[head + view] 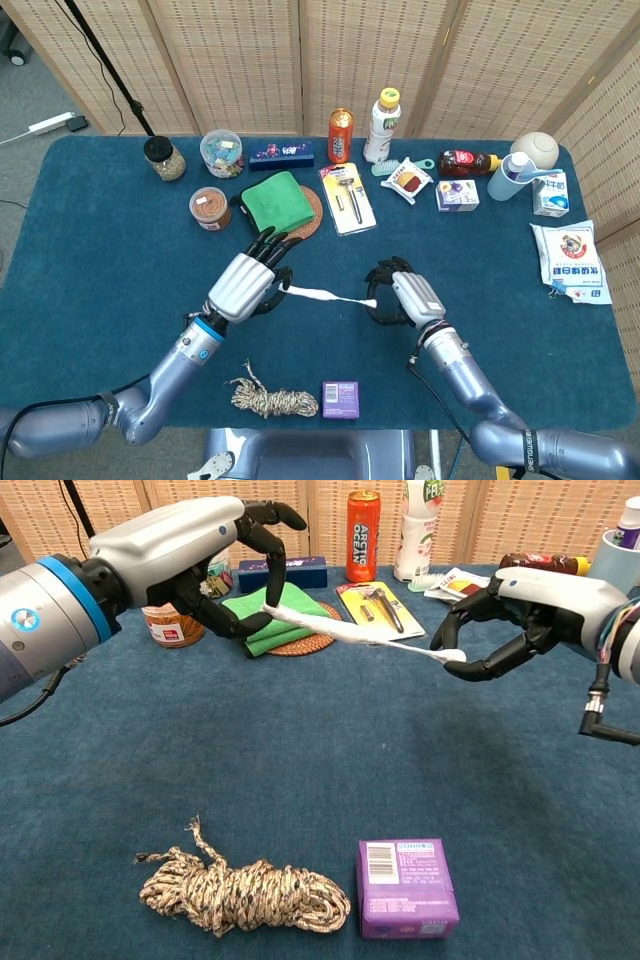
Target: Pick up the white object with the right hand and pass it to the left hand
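The white object [325,295] is a thin, soft strip, pulled out long above the blue table [120,260]. It spans between both hands. My left hand [243,286] pinches its left end; in the chest view this hand [190,550] sits high at the left with the strip's end [275,612] between its fingertips. My right hand [405,297] holds the other end, and the chest view shows its curled fingers [500,630] closing around the strip's tip. The strip [360,635] slopes down from left to right.
A coil of rope [240,895] and a purple box [407,887] lie near the front edge. Behind the hands are a green cloth [275,205] on a round mat, a razor pack [347,198], jars, a can [340,135] and bottles. Packets lie at the right.
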You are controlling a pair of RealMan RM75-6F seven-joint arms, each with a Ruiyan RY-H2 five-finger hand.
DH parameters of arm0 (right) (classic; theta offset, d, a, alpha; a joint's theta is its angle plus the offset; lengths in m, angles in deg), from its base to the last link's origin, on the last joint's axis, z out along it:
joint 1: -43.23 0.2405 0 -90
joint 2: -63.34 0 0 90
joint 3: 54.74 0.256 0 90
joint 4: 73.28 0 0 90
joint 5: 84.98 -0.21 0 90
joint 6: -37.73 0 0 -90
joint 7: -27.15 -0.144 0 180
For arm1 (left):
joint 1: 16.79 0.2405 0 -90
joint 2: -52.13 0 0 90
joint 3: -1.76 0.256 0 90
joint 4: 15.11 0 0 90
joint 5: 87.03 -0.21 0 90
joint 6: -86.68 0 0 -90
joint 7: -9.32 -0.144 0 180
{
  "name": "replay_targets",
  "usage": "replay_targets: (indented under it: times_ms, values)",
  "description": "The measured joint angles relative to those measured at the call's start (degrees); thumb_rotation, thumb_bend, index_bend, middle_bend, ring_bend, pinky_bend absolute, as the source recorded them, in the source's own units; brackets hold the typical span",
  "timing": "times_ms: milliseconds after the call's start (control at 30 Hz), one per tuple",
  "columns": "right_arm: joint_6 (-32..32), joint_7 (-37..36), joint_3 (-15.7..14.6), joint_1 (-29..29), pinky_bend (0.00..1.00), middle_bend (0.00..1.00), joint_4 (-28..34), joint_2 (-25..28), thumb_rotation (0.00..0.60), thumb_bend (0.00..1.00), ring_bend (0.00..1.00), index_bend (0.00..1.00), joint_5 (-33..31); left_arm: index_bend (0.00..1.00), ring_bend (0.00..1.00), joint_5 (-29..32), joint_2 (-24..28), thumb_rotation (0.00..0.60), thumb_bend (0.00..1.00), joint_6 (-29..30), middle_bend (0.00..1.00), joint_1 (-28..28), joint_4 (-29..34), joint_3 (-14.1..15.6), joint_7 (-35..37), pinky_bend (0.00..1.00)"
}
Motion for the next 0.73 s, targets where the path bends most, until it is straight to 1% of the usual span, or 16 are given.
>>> replay_targets:
  times_ms: [300, 733]
  values:
    - [0.6, -0.1, 0.0, -0.8, 0.0, 0.33, 0.8, 1.5, 0.6, 0.39, 0.14, 0.64, 0.1, 0.68, 0.07, 0.0, 1.7, 0.6, 0.37, 0.7, 0.13, 0.6, 0.6, 0.1, 1.5, 0.01]
    - [0.6, -0.9, 0.0, -1.3, 0.0, 0.33, 0.4, 2.2, 0.6, 0.4, 0.14, 0.64, 0.0, 0.68, 0.07, 0.2, 1.2, 0.6, 0.37, 0.7, 0.13, 0.3, 0.3, 0.0, 1.4, 0.01]
